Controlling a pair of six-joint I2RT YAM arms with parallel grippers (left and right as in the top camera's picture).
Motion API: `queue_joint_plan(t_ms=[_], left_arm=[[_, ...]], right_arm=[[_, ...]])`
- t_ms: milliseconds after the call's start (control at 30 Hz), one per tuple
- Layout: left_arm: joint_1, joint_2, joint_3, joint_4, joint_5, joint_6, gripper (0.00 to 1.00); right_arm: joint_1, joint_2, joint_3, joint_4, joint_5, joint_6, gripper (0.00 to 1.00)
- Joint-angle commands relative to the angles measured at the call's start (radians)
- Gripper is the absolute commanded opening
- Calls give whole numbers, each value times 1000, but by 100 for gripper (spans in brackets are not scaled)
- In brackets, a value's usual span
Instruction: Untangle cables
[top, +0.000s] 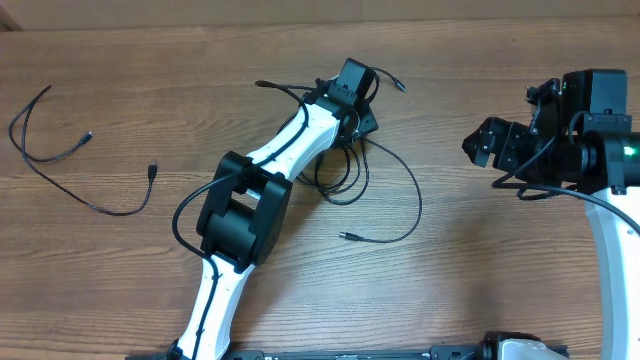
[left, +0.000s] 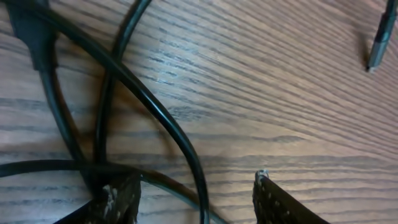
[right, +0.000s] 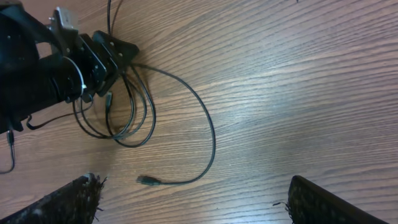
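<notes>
The cables (top: 340, 185) are lying in a loose tangle of black loops on the wooden surface (top: 480, 270), directly under the left tool (left: 191, 180). That tool is standing partly open, with one of its fingers (left: 121, 198) sitting at a crossing of strands and another strand running unclamped through the gap. A long loop is trailing away from the left tool to a plug end (top: 349, 237). A separate cable (top: 95, 207) is lying well apart from it. The right tool (right: 193, 186) is hanging wide open, gripping nothing, also well apart from it.
</notes>
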Motion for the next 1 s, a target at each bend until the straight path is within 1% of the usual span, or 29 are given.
queue_joint_plan(t_ms=[0, 167, 500, 567, 700, 767, 867, 967], left_arm=[[-7, 18, -10, 6, -10, -10, 56], [-8, 19, -10, 5, -9, -5, 42], [-21, 59, -22, -1, -6, 2, 40], [-21, 71, -22, -13, -4, 2, 34], [-21, 77, -22, -40, 28, 2, 13], [-21, 77, -18, -40, 55, 2, 5], [-18, 77, -5, -40, 97, 3, 4], [-9, 77, 34, -42, 191, 78, 4]], right_arm=[[5, 2, -8, 5, 15, -5, 94], [5, 2, -8, 5, 15, -5, 94], [5, 2, -8, 5, 15, -5, 95], [5, 2, -8, 5, 15, -5, 95], [5, 2, -8, 7, 15, -5, 95], [5, 2, -8, 11, 15, -5, 95], [5, 2, -8, 13, 15, -5, 95], [5, 2, -8, 13, 14, -5, 95]])
